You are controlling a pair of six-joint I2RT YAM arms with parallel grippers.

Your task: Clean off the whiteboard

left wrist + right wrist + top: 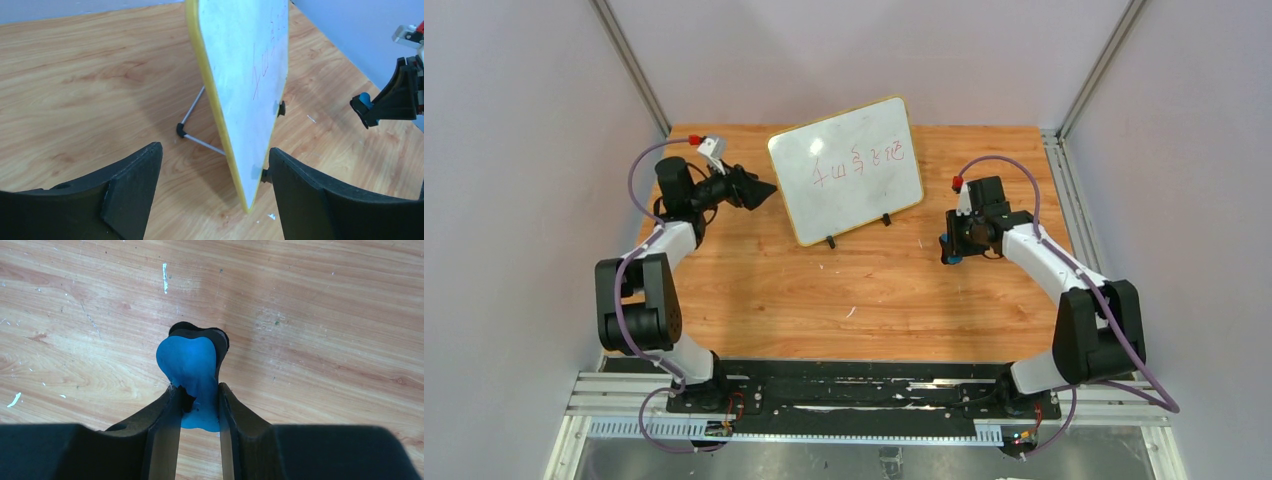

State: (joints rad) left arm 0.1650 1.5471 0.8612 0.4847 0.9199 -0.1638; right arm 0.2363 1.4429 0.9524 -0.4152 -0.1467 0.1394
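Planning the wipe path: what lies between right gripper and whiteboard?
Only bare wooden tabletop separates the right gripper, holding a blue eraser, from the whiteboard; top view shows it.

text: red handwriting | on: whiteboard [847, 190] | legibility: too small and scrawled to read

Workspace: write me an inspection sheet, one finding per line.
Surface: wood-grain tabletop, lightly scuffed.
Job's things: glossy white whiteboard with yellow frame, propped tilted on its wire stand, red handwriting unerased.
Clutter: small white flecks only.
Grippers: left gripper open, jaws just short of the board's left edge; right gripper shut on blue soft eraser pad, off the board.
Cables: purple cable looped along each arm.
Surroundings: plain pale walls, metal corner posts.
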